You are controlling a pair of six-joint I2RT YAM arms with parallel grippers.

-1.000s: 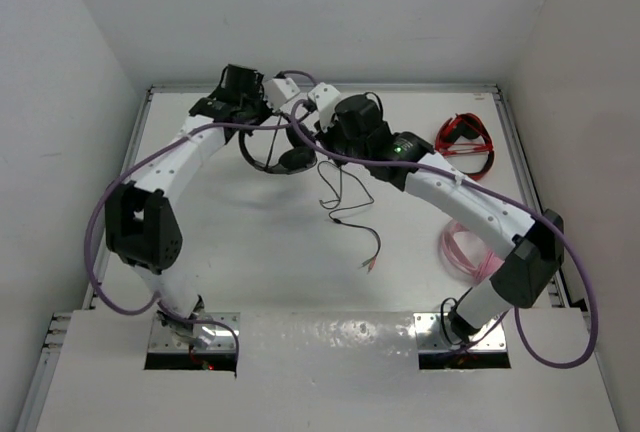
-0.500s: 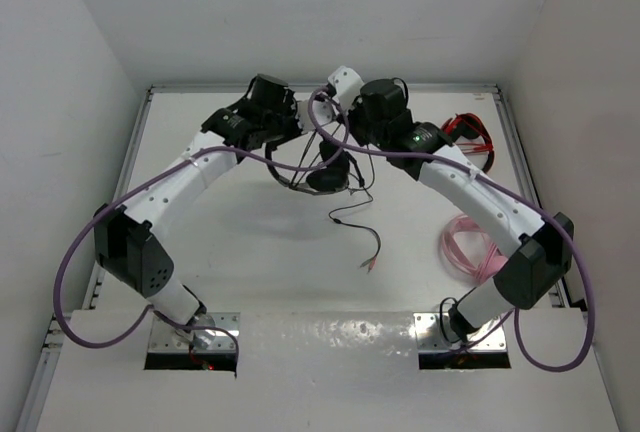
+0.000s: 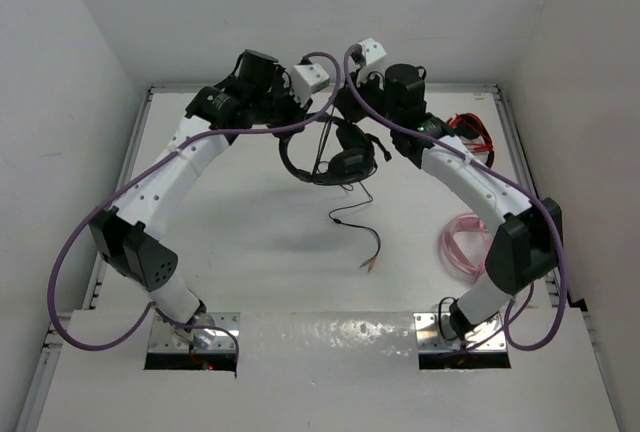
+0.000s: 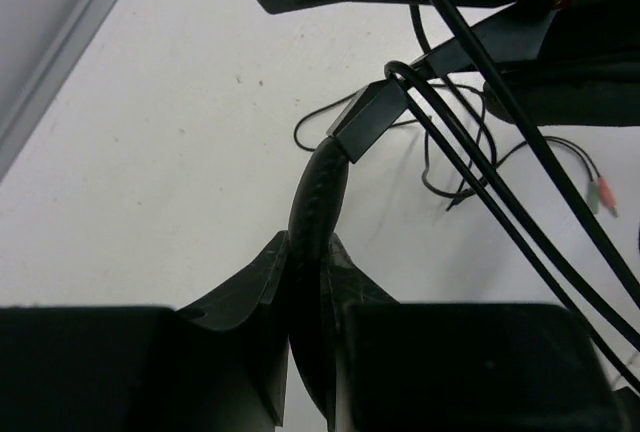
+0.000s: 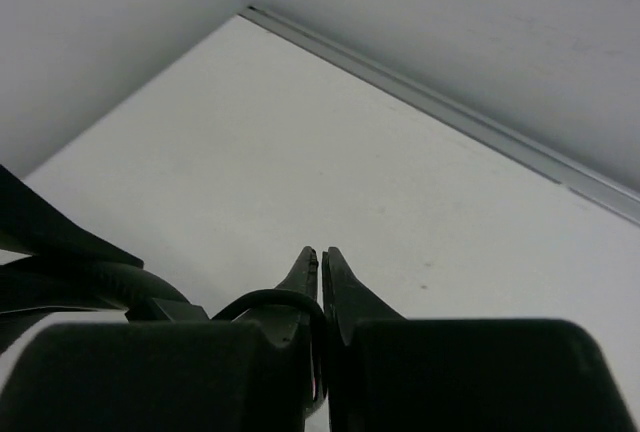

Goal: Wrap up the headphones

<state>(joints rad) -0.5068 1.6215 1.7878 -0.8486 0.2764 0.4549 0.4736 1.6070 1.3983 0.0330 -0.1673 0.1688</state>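
Note:
The black headphones (image 3: 335, 162) hang above the table's far middle, held between both arms. My left gripper (image 3: 290, 112) is shut on the padded headband (image 4: 318, 202), which runs up between its fingers. My right gripper (image 3: 345, 102) is shut on the thin black cable (image 5: 265, 299), which loops over its left finger and into the gap. Cable strands (image 4: 480, 192) cross the left wrist view taut. The cable's loose end with its plugs (image 3: 370, 262) lies on the table nearer me.
A red headset (image 3: 465, 137) lies at the far right. A pink headset (image 3: 465, 252) lies at the right edge beside my right arm. A raised rail (image 3: 525, 182) borders the white table. Purple arm cables arch over both arms.
The left gripper has moved right and both grippers have lifted the headphones higher. The right gripper has risen toward the back wall, drawing the cable taut; less cable lies on the table.

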